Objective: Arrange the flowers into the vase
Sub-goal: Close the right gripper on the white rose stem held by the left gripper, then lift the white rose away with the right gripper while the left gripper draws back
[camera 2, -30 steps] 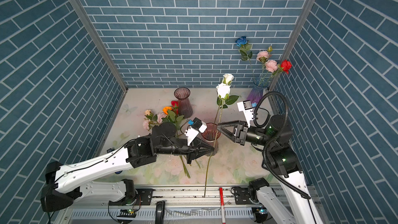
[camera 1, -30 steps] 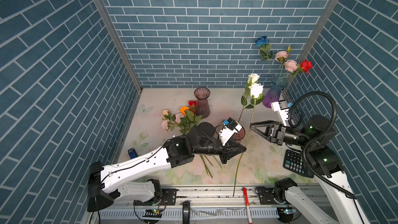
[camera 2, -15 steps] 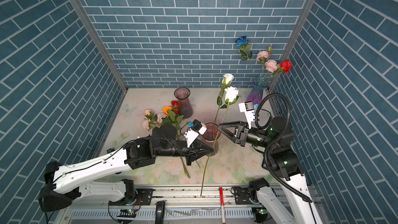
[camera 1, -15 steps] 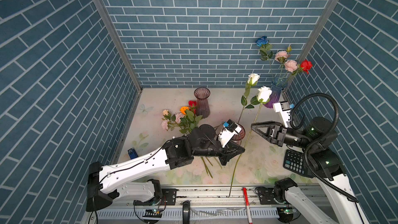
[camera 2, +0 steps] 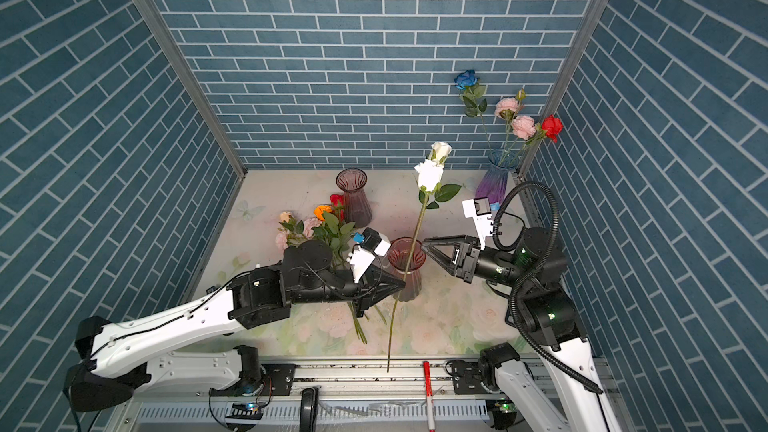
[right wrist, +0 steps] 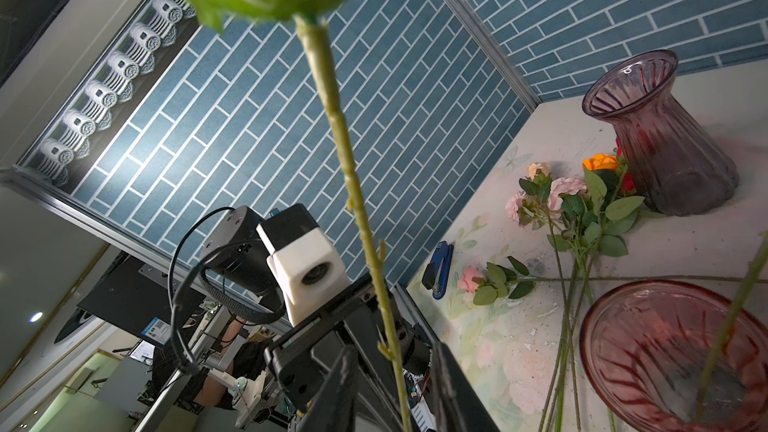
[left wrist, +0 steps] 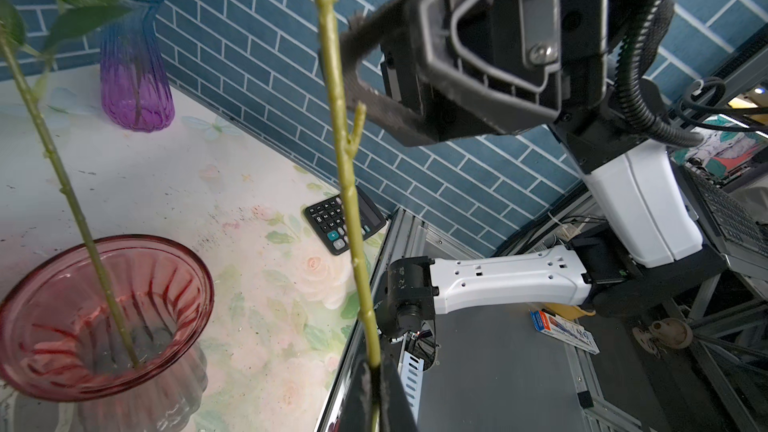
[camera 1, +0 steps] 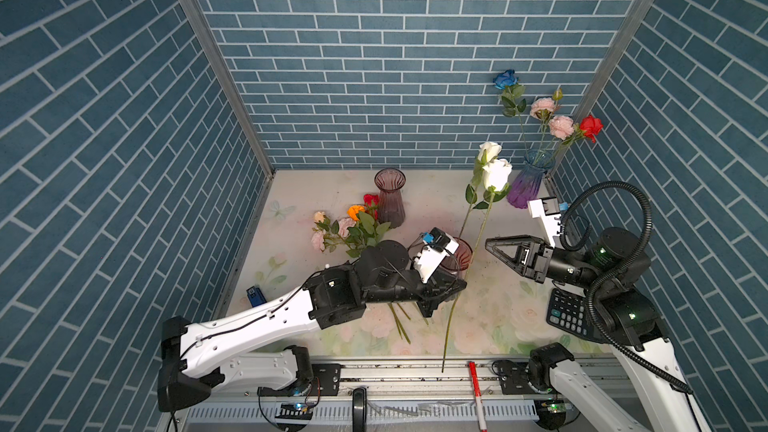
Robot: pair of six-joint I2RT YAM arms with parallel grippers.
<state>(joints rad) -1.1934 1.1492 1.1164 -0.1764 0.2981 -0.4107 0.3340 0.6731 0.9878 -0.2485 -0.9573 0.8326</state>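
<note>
Beside ribbed glass vase [left wrist: 201, 284], left claw [camera 2: 400, 284] pinches knobbly stem [left wrist: 345, 160] (white bloom [camera 2: 428, 176]).

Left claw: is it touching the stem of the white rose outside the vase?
Touching. The left wrist view shows the left claw shut on that rose's stem.

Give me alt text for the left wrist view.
The left end effector is shut on a green flower stem, with the open right end effector at the same stem farther along. Nearby, a red glass vase holds another stem.
</note>
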